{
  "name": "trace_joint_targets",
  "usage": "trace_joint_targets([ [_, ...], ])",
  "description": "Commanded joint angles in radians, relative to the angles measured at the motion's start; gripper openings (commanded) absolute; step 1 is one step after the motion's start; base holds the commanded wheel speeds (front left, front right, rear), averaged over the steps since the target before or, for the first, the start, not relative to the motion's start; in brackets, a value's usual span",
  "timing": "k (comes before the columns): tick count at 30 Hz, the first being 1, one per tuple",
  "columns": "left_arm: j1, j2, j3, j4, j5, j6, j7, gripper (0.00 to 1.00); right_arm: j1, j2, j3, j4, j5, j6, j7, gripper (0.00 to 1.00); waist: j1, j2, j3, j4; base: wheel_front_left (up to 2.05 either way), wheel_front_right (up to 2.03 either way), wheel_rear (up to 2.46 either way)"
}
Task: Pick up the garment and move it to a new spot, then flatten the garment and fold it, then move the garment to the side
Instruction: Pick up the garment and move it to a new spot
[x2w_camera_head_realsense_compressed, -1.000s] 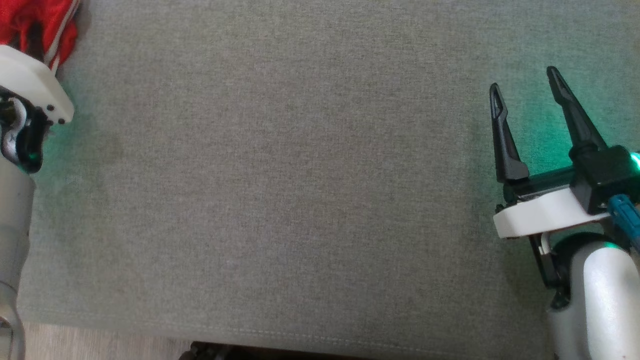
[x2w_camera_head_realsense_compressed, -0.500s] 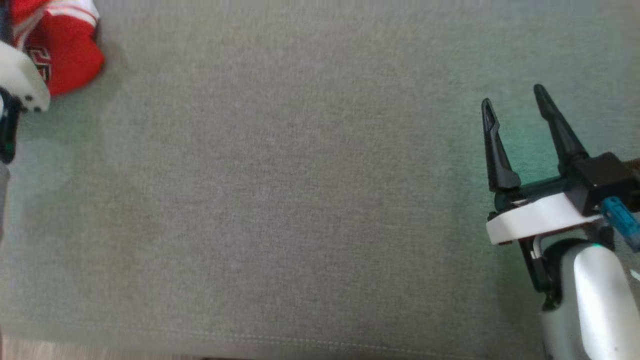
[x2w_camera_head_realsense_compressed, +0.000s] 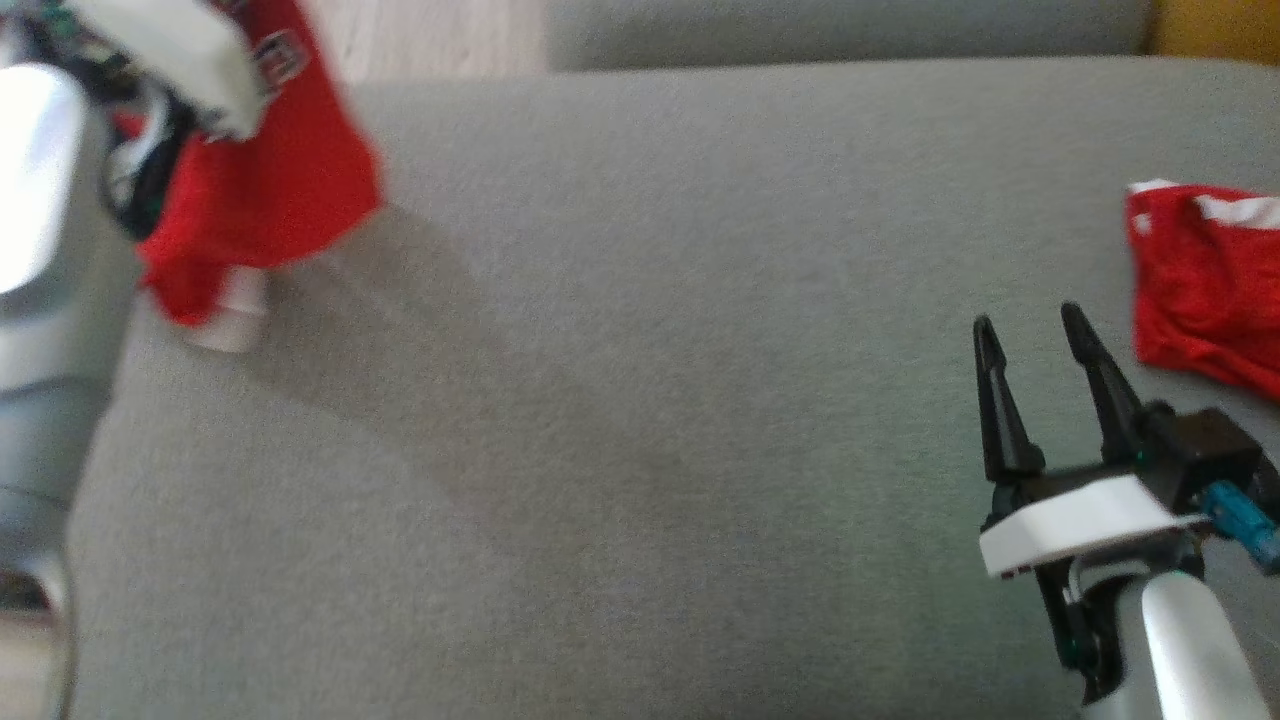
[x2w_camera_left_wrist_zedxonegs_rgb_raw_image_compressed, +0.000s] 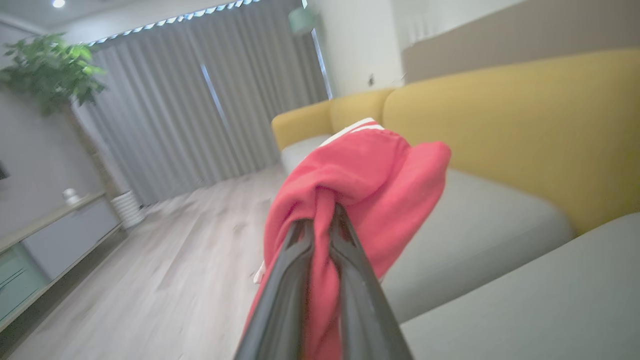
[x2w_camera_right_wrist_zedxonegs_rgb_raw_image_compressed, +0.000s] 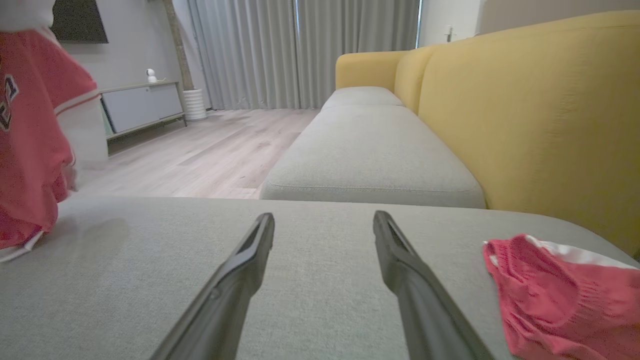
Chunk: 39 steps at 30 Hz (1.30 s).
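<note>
Left pincer (x2w_camera_left_wrist_zedxonegs_rgb_raw_image_compressed: 321, 220) clamped on a bunched fold of the red garment (x2w_camera_left_wrist_zedxonegs_rgb_raw_image_compressed: 372, 165), evidently soft and light; grip hems to flatten; right pincer (x2w_camera_head_realsense_compressed: 1028, 320) spread wide, empty

Home living rm: yellow sofa back (x2w_camera_right_wrist_zedxonegs_rgb_raw_image_compressed: 525, 115) to right of right claw (x2w_camera_right_wrist_zedxonegs_rgb_raw_image_compressed: 323, 216), grey seat cushions (x2w_camera_right_wrist_zedxonegs_rgb_raw_image_compressed: 370, 150) under & ahead of it. Floor-length grey curtains (x2w_camera_right_wrist_zedxonegs_rgb_raw_image_compressed: 300, 50) far ahead; pale wood floor (x2w_camera_right_wrist_zedxonegs_rgb_raw_image_compressed: 200, 155) & low grey cabinet (x2w_camera_right_wrist_zedxonegs_rgb_raw_image_compressed: 140, 105) ahead-left.
</note>
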Motion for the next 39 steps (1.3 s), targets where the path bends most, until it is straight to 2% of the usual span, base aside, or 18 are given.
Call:
trace_joint_targets([
  [1, -0.078, 0.0, 0.019, -0.07, -0.036, -0.001, 0.009, 0.0, 0.003, -0.003, 0.019, -0.023, 0.017, 0.007, -0.018, 1.0, 0.0004, 0.0, -0.089, -0.082, 0.0, 0.0, 0.0],
  [9, -0.029, -0.154, 0.058, -0.197, -0.224, 0.003, 0.005, 0.0, 0.044, -0.003, 0.011, 0.004, 0.054, 0.007, -0.047, 1.0, 0.0004, 0.0, -0.088, -0.138, 0.0, 0.0, 0.0],
  [13, 0.049, -0.195, 0.081, -0.215, -0.282, 0.02, -0.014, 0.0, 0.046, -0.003, 0.012, 0.015, 0.065, 0.007, -0.057, 1.0, 0.0004, 0.0, -0.06, -0.145, 0.0, 0.0, 0.0],
  [18, 0.244, -0.219, 0.114, -0.158, -0.351, 0.053, -0.07, 0.0, 0.028, -0.003, 0.028, 0.038, 0.08, 0.007, -0.077, 1.0, 0.0004, 0.0, -0.005, -0.156, 0.0, 0.0, 0.0],
  [25, 0.461, -0.209, 0.097, -0.009, -0.326, 0.083, -0.198, 0.0, -0.012, -0.003, 0.037, 0.077, 0.08, 0.007, -0.099, 1.0, 0.0004, 0.0, 0.06, -0.154, 0.0, 0.0, 0.0],
  [26, 0.476, -0.208, 0.098, 0.014, -0.321, 0.09, -0.218, 0.05, -0.016, -0.003, 0.037, 0.081, 0.079, 0.007, -0.101, 1.0, 0.0004, 0.0, 0.064, -0.152, 0.0, 0.0, 0.0],
  [28, 0.497, -0.207, 0.103, 0.056, -0.318, 0.099, -0.244, 0.45, -0.024, -0.003, 0.038, 0.09, 0.077, 0.007, -0.104, 1.0, 0.0004, 0.0, 0.068, -0.149, 0.0, 0.0, 0.0],
  [29, 0.501, -0.207, 0.104, 0.071, -0.315, 0.1, -0.256, 0.88, -0.027, -0.003, 0.038, 0.093, 0.075, 0.007, -0.105, 1.0, 0.0004, 0.0, 0.069, -0.145, 0.0, 0.0, 0.0],
  [30, 0.504, -0.208, 0.107, 0.084, -0.313, 0.1, -0.266, 1.0, -0.03, -0.003, 0.037, 0.097, 0.074, 0.007, -0.106, 1.0, 0.0004, 0.0, 0.068, -0.142, 0.0, 0.0, 0.0],
  [39, 0.482, -0.215, 0.146, 0.089, -0.275, 0.089, -0.305, 1.0, -0.024, -0.003, 0.025, 0.113, 0.064, 0.007, -0.106, 1.0, 0.0004, 0.0, 0.011, -0.093, 0.0, 0.0, 0.0],
])
